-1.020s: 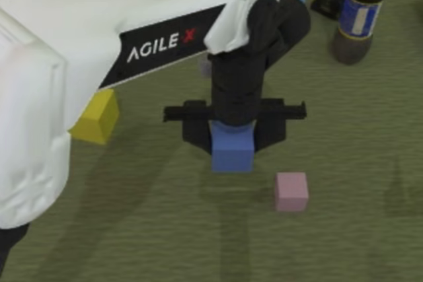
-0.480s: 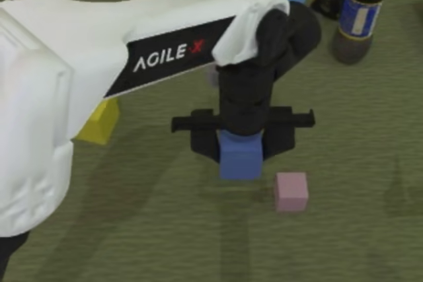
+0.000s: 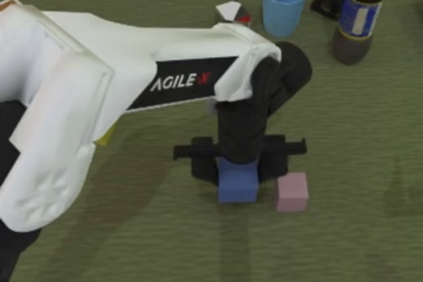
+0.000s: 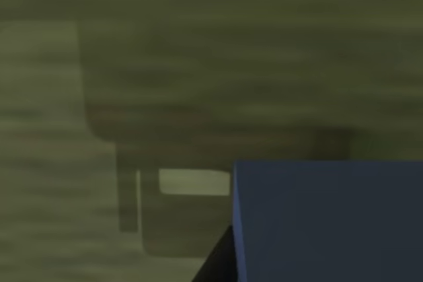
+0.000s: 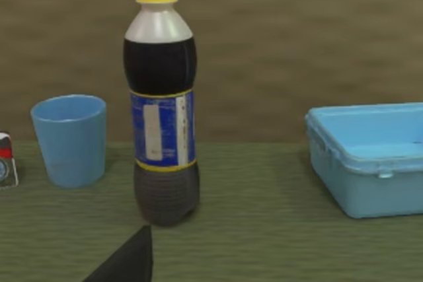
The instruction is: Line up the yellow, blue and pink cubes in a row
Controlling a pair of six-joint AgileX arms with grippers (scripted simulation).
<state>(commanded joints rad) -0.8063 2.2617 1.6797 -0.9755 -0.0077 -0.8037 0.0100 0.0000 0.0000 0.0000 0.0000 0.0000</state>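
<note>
My left gripper (image 3: pixel 238 177) hangs over the middle of the surface, fingers closed on the blue cube (image 3: pixel 238 181), which sits low, at or just above the cloth; I can't tell if it touches. The pink cube (image 3: pixel 291 191) lies just to its right, a narrow gap between them, a touch nearer. The yellow cube (image 3: pixel 106 138) is well off to the left, mostly hidden under my arm. So the row runs left-right, and blue looks about placed beside pink. My right arm is parked out of sight.

Blue cube (image 3: pixel 237 183), pale pink cube (image 3: pixel 291 191) — olive-green table (image 3: pixel 357 163), light-blue cup (image 3: pixel 284 4).
</note>
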